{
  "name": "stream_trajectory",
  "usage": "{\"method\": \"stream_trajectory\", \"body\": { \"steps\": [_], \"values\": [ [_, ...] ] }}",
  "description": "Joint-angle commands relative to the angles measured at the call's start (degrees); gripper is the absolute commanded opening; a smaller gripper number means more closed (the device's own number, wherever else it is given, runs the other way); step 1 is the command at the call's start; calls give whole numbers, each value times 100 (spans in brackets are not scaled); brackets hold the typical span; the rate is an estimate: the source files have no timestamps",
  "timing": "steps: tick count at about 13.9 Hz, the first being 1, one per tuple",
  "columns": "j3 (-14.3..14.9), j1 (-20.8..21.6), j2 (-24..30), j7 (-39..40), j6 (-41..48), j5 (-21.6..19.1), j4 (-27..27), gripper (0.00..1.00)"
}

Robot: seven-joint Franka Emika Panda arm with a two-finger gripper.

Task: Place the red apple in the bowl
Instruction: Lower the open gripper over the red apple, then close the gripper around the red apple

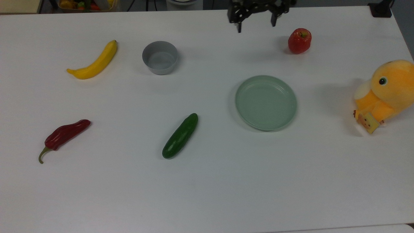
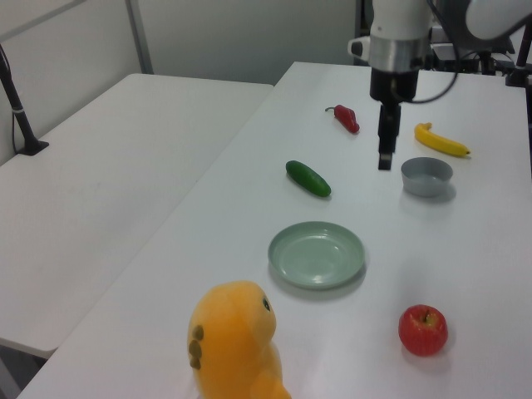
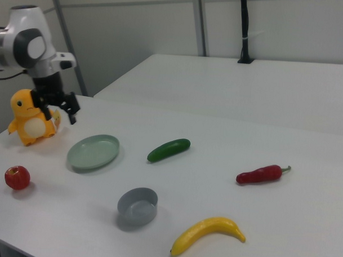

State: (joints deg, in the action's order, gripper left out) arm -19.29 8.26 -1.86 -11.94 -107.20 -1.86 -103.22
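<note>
The red apple (image 1: 299, 40) stands upright near the table's far edge, at the top view's right; it also sits at the lower right of the left view (image 2: 423, 329) and the far left of the right view (image 3: 17, 177). The grey bowl (image 1: 160, 68) is empty, far off to the top view's left of the apple. My gripper (image 1: 256, 27) hangs open above the table's back edge, between bowl and apple and nearer the apple, holding nothing. The left view puts the gripper (image 2: 384, 158) in the air by the bowl (image 2: 426, 186).
A pale green plate (image 1: 266, 103) lies in front of the gripper. A banana (image 1: 95, 61), a dark red chili (image 1: 64, 134) and a cucumber (image 1: 180, 136) lie to the top view's left. An orange plush toy (image 1: 385, 94) sits at the top view's right edge.
</note>
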Motion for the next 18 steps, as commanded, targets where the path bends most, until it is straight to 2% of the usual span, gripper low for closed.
{"method": "stream_trajectory", "body": {
  "steps": [1, 4, 7, 11, 13, 18],
  "values": [
    [-417, 131, 221, -221, -196, -87, -426, 100],
    [-541, 455, 168, -230, -223, -87, -532, 100],
    [-541, 983, 11, -300, -828, -87, -831, 100],
    [-541, 1467, -657, -388, -1100, 27, -717, 100],
    [-541, 1625, -1060, -537, -1329, 342, -621, 100],
    [-541, 1740, -1483, -749, -1594, 817, -603, 100]
  ]
}}
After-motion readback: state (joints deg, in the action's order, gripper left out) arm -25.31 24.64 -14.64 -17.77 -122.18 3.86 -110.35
